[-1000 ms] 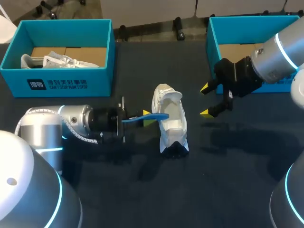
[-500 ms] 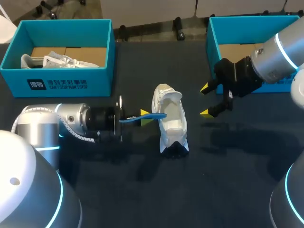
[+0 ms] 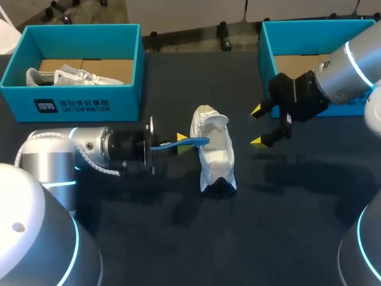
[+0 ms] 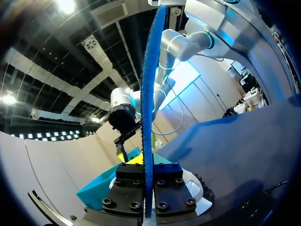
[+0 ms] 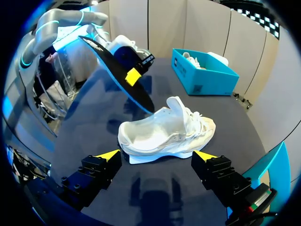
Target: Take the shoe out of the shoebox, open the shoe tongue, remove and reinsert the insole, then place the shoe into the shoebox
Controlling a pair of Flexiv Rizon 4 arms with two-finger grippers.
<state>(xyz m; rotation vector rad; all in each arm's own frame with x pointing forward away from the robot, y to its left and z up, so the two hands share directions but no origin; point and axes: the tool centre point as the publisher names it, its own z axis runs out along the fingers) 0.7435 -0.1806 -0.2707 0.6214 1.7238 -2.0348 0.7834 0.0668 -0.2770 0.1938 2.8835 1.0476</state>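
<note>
**Blue insole poised at the mouth of a white sneaker**

Nearest, upright on its sole on the dark tabletop (image 3: 178, 238): a white low-top sneaker (image 3: 215, 156), toe away from the camera, tongue lifted, mouth open. Reaching in from the left, level with that mouth: the left gripper (image 3: 183, 146), fingers clamped together on a thin blue insole (image 3: 199, 142). Held on edge, far tip right at the rim of the opening; impossible to tell whether inside yet. A little farther back on the right, near the sneaker but not touching it: the right gripper (image 3: 258, 126), fingers spread wide, holding nothing. Farthest back: the left teal cardboard shoebox (image 3: 71, 104) with a second white shoe (image 3: 65, 76) inside, and the right teal cardboard shoebox (image 3: 266, 53) behind the right arm.

Probably the reinsertion step, barely begun. Risk of sliding or tipping the unbraced sneaker under a sideways push from the insole. Risk too of buckling so thin and floppy a piece against the collar, or snagging it on the raised tongue. With too shallow an entry, a bunched insole at the heel instead of a flat one.
</note>
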